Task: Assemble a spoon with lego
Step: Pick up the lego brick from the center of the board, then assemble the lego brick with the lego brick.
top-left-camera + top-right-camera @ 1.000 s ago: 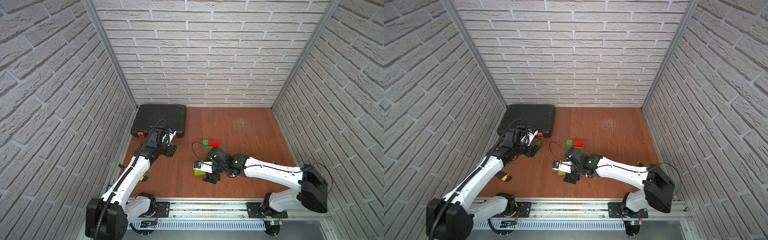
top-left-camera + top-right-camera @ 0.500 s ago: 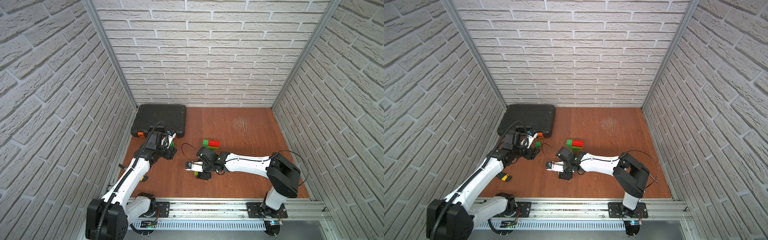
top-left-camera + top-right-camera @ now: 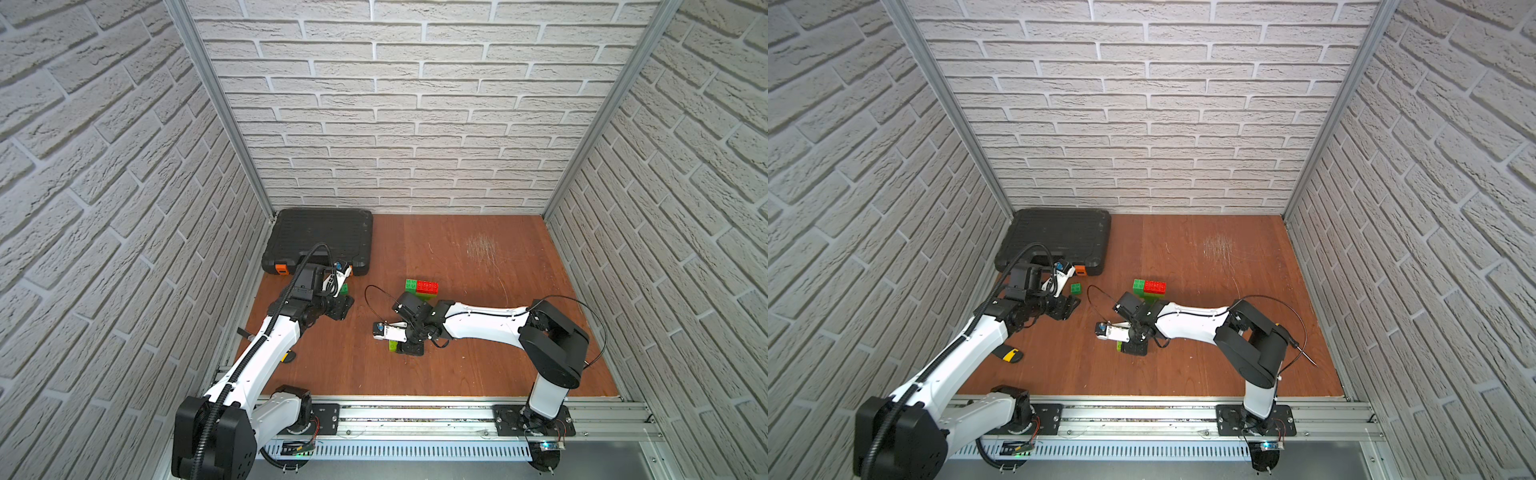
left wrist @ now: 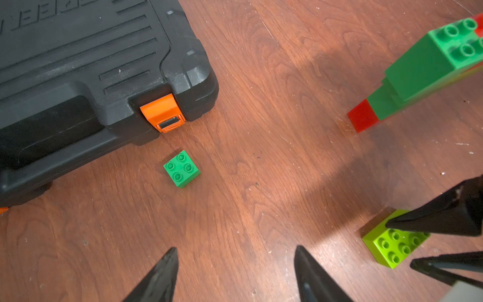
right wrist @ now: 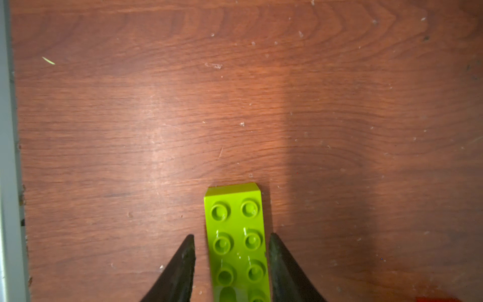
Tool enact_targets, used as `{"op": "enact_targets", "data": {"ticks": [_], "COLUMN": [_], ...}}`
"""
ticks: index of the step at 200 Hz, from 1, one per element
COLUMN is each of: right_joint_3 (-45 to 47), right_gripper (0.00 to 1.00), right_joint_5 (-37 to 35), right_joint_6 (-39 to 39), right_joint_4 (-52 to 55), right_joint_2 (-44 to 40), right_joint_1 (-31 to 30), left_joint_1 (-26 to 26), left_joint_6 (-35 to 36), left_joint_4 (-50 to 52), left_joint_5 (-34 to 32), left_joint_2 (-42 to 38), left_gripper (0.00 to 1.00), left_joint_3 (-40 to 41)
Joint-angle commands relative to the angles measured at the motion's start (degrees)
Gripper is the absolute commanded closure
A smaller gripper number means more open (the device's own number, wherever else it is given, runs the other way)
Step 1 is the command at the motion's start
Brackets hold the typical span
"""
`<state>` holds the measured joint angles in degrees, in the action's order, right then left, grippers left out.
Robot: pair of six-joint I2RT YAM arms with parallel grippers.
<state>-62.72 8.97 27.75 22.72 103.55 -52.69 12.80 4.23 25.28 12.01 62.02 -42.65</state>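
R side: right gripper [image 5: 232, 236] is down at the table [image 3: 478, 353], near-centre, jaws astride a long lime brick [image 5: 235, 214] that lies flat, studs up. One finger looks to touch the brick's side and the other shows a sliver of gap, so it's not clamped. Brick is on the wood. Same brick [image 4: 394, 245] shows in the left wrist view w/ the black fingers over its end.

L side: left gripper [image 4: 235, 249] hangs over bare wood, jaws spread, nothing btwn them. Small green brick [image 4: 181, 168], four studs up, sits on the table just beyond the tips. It's just near of the black case [image 4: 78, 65] corner w/ the orange latch, not touching the case.

Spoon [image 3: 422, 287]: stands upright mid-table, just far of the right wrist, seen in both top views. Red foot, green stem, wider head w/ green + red on top, lime layer under. Neither gripper touches it.
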Motion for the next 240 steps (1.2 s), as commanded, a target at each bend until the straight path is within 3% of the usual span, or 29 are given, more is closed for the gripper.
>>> {"op": "enact_targets", "data": {"ticks": [1, 49, 75, 119, 146, 182, 240], "right_joint_3": [-1.3, -1.8, -2.5, -11.2, -19.1, -27.5, -34.7], "right_gripper": [0.59, 0.77, 0.80, 0.80, 0.80, 0.81, 0.82], "right_joint_5": [0.2, -0.7, 0.0, 1.7, -1.2, -0.7, 1.5], "right_joint_6": [-0.4, -0.5, -1.0, 1.8, 6.1, 13.0, 15.4], "right_joint_4": [0.4, 1.6, 4.9, 22.3, 31.6, 36.7, 36.7], "right_joint_2": [0.7, 0.3, -4.8, -18.5, -22.0, -18.4, -8.0], "right_joint_1": [0.2, 0.3, 0.5, 4.6, 9.3, 16.0, 18.4], "left_joint_1": [-0.5, -0.4, -0.4, 2.5, 5.3, 9.4, 12.3], "left_joint_6": [-0.8, -1.1, -2.4, -13.3, -18.2, -22.8, -25.8], "left_joint_4": [-2.2, -2.2, -4.5, -21.5, -30.9, -41.3, -48.3], "left_joint_5": [1.2, 1.2, 3.0, 7.9, 7.7, 8.0, 9.3], "left_joint_2": [0.5, 0.6, 0.1, 0.3, 4.4, 11.3, 19.7], "left_gripper": [0.31, 0.31, 0.31, 0.31, 0.32, 0.32, 0.33], "left_joint_3": [0.6, 0.8, 1.6, 7.1, 8.0, 7.6, 4.8]}}
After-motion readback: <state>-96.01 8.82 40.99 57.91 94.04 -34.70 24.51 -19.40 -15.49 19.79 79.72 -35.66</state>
